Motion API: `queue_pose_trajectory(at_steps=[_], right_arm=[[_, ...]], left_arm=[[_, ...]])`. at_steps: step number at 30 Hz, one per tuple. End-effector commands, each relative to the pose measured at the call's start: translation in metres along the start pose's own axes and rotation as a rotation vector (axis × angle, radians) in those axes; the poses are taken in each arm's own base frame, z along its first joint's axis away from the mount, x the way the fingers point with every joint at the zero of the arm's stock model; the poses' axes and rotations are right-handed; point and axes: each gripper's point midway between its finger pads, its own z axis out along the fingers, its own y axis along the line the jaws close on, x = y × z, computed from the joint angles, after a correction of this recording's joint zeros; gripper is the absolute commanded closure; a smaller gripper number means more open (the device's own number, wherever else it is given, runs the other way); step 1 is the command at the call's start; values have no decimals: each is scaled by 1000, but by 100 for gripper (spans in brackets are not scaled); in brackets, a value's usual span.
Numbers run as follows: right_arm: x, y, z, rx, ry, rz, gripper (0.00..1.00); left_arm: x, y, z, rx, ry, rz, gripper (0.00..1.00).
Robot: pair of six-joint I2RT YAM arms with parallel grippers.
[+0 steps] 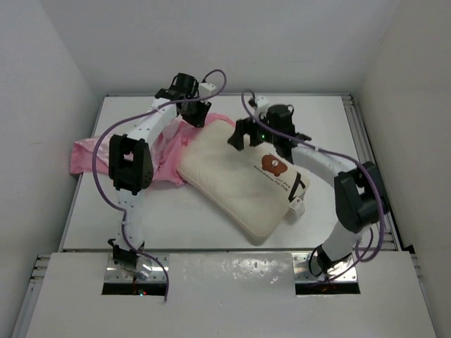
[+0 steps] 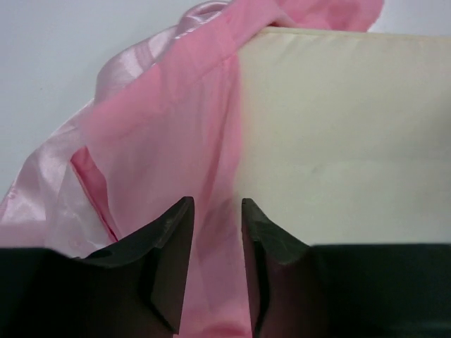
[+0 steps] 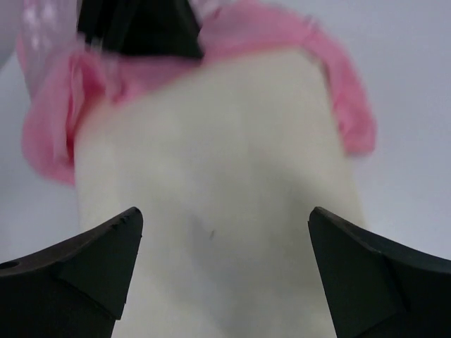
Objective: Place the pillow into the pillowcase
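The cream pillow [image 1: 239,179] lies diagonally in the middle of the table, its brown bear print [image 1: 272,165] facing up. The pink pillowcase [image 1: 88,155] is bunched at its far-left end and wraps that corner. My left gripper [image 1: 196,113] hovers at that corner. In the left wrist view its jaws [image 2: 218,204] stand a narrow gap apart, with pink pillowcase [image 2: 162,127] fabric running between them beside the pillow [image 2: 345,141]. My right gripper [image 1: 243,134] is over the pillow's far end. It is wide open [image 3: 224,215] above the pillow [image 3: 225,141], with pillowcase [image 3: 349,105] round the far edge.
The white table [image 1: 176,218] is boxed in by white walls on the left, back and right. A metal rail [image 1: 363,141] runs along its right edge. A white panel [image 1: 232,282] covers the near edge by the arm bases.
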Motion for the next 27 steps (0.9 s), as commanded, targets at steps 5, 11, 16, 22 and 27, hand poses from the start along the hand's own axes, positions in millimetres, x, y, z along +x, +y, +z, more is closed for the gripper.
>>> queue_pose_trajectory(at_steps=[5,11,16,22,27], right_arm=[[-64,-65,54,82,-79,169,1],[-15,-74,98,-37,70,288,1],[10,-49,93,-167,79,311,12],[14,-40,85,-203,95,311,100],[0,-6,72,-299,91,138,100]], left_arm=[[-18,32,1,-143,-82,39,44],[-29,19,29,-14,-105,-19,38],[-27,-2,43,61,-109,-20,65],[-31,-7,39,71,-107,-46,100],[-93,-13,-6,73,-246,-17,100]])
